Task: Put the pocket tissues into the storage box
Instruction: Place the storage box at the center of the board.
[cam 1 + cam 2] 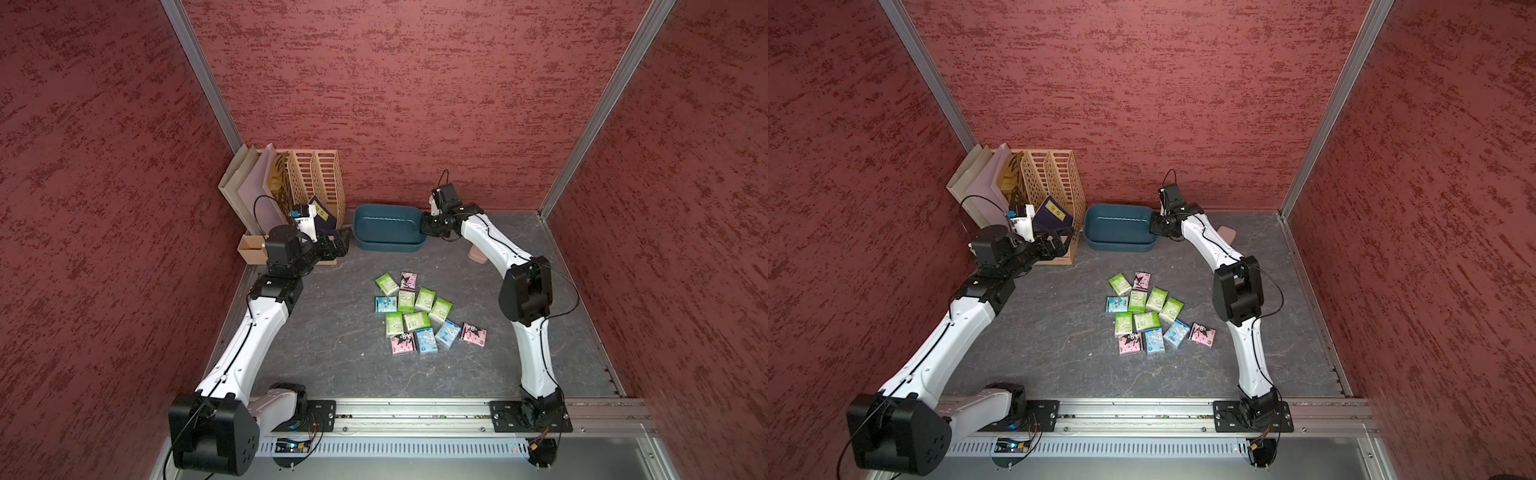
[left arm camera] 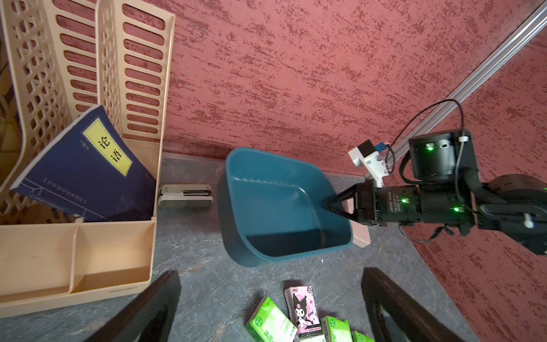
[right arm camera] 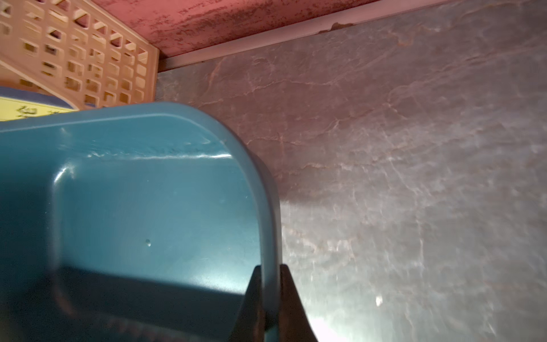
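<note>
Right end effector (image 2: 328, 205) pinches the stiff end wall of the storage box (image 1: 386, 246) by the bench's back edge, left end effector (image 2: 269, 275) gapes wide, and the light, likely slippery pocket tissues (image 1: 424, 300) mid-bench probably suit gripping across their narrow sides.

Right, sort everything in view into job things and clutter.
Job:
tissues
box
right pincer, clamped on the box rim

Lying about:
organizer
book
stapler
pink case
</note>
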You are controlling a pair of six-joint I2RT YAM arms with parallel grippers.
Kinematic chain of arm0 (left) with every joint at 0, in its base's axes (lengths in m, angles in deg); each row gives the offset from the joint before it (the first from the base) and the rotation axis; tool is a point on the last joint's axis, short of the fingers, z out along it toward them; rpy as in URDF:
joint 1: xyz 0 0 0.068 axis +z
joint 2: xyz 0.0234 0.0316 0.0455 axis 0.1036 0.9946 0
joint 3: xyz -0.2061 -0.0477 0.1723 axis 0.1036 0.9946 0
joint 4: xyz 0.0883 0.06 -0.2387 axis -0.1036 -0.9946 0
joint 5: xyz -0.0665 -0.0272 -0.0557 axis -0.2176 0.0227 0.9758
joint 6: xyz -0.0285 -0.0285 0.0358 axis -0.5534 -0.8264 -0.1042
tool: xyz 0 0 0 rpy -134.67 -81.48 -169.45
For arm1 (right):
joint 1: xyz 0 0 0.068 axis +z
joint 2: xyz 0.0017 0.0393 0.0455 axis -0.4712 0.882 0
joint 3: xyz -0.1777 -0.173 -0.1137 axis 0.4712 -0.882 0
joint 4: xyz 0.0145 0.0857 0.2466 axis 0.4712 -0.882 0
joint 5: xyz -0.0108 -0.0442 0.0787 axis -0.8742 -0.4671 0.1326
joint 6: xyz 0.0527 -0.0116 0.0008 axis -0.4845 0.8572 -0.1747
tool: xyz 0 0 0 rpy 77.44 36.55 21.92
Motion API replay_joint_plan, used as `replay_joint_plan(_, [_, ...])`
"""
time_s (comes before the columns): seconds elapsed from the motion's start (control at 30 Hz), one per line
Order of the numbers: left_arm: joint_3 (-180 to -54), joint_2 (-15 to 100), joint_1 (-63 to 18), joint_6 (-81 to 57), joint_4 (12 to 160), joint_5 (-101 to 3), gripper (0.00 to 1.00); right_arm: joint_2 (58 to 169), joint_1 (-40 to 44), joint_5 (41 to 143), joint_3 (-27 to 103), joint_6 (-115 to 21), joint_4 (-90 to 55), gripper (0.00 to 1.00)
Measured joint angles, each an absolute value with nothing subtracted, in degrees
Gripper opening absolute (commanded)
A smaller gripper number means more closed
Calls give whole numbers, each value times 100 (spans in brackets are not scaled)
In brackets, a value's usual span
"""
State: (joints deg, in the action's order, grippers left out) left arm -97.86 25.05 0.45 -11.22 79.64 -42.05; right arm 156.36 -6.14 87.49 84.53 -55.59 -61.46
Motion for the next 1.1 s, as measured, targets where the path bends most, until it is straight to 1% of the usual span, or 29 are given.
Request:
replay_joint_plan(0.17, [-9786, 2623, 36, -1120, 8082, -4083, 100, 15855, -620, 8522, 8422, -5408, -6255, 0])
replay_joint_plan(0.43, [-9786, 2680, 36, -1105, 8091, -3949, 100, 15807, -618, 8375, 7613, -5185, -6183, 0])
replay_joint_plan(0.57, [-9786, 2689, 36, -1094, 8086, -3934, 100, 15783, -618, 8318, 7419, -5085, -6129, 0])
replay_joint_plan(1.1, [-9780, 2689, 36, -1055, 8084, -3934, 100, 14814, -618, 8198, 5904, -5069, -5593, 0])
